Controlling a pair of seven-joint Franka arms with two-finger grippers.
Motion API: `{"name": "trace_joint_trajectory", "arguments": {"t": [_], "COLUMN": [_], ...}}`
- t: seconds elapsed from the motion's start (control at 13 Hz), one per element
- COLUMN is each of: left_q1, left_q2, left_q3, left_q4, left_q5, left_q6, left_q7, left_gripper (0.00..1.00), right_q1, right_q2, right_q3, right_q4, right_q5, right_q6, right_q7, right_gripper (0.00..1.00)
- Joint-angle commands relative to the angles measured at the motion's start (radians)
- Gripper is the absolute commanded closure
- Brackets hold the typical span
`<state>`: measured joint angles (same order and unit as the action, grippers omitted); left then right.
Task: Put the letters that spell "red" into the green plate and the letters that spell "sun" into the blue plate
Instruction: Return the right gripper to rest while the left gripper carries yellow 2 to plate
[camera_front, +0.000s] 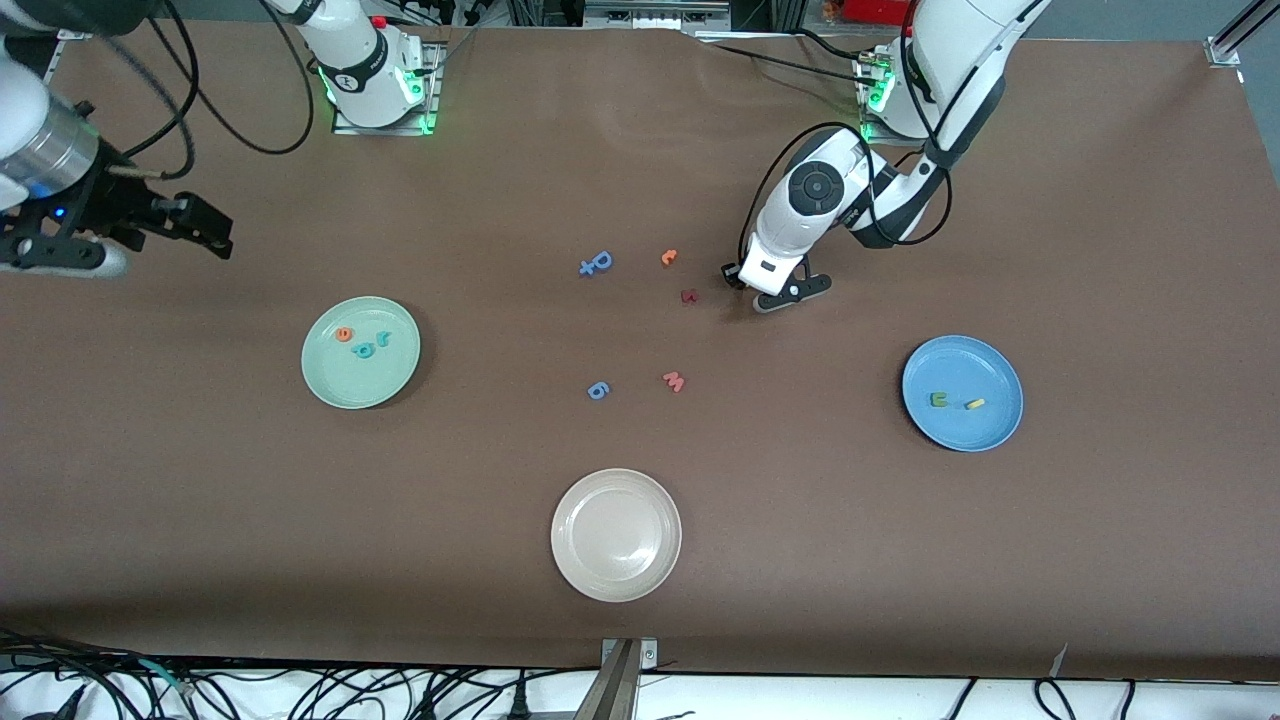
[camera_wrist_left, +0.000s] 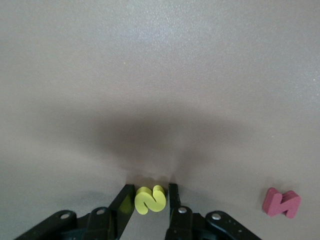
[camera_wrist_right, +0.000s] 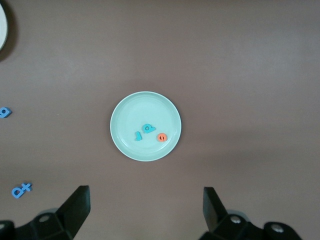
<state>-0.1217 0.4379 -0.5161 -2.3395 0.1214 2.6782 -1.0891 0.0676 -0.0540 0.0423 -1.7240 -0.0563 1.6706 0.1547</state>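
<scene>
My left gripper (camera_wrist_left: 150, 187) is down at the table near the middle (camera_front: 775, 295), open, its two fingers narrowly either side of the yellow curly "s" (camera_wrist_left: 150, 200), which lies flat on the table. The blue plate (camera_front: 990, 375) holds the green "u" (camera_front: 939, 400) and the yellow bar (camera_front: 974, 404). The green plate (camera_front: 380, 385) holds the orange "e" (camera_front: 344, 334) and two teal letters (camera_front: 365, 350). My right gripper (camera_front: 215, 235) hangs wide open and holds nothing, high over the table's right-arm end, waiting, with the green plate (camera_wrist_right: 130, 140) in its view.
An off-white plate (camera_front: 616, 535) sits near the front camera. Loose letters lie mid-table: a blue pair (camera_front: 596, 263), a blue "6" (camera_front: 598, 390), an orange "c" (camera_front: 669, 257), a pink "m" (camera_front: 674, 381) and a dark red letter (camera_front: 688, 296) beside my left gripper.
</scene>
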Motion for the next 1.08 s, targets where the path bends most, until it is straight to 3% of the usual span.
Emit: {"name": "trace_joint_trajectory", "arguments": {"t": [0.0, 0.15, 0.46, 0.77, 1.0], "left_q1": [-0.009, -0.009, 0.0, 0.008, 0.063], "left_q2": [0.022, 0.022, 0.018, 0.03, 0.059], "left_q3": [0.005, 0.007, 0.008, 0.043, 0.06], "left_q4": [0.008, 0.009, 0.061, 0.329, 0.474], "left_q5": [0.038, 0.038, 0.038, 0.038, 0.038], "left_q6": [0.006, 0.002, -0.044, -0.418, -0.566], "left_q7": [-0.031, -0.028, -0.025, 0.052, 0.181], "left_gripper": [0.72, 0.74, 0.77, 0.8, 0.8], "right_q1": [-0.04, -0.04, -0.026, -0.026, -0.025], "right_q2": [-0.052, -0.02, -0.004, 0.006, 0.005], "right_q3": [-0.042, -0.077, -0.076, -0.075, -0.07], "right_q4": [-0.086, -0.051, -0.043, -0.043, -0.043], "right_q5": [0.041, 0.044, 0.046, 0.047, 0.047], "right_q6": [0.058, 0.051, 0.034, 0.032, 0.031], "right_q7": [-0.169, -0.196, -0.191, -0.188, -0.185], "right_gripper": [0.0, 0.0, 0.0, 0.0, 0.0]}}
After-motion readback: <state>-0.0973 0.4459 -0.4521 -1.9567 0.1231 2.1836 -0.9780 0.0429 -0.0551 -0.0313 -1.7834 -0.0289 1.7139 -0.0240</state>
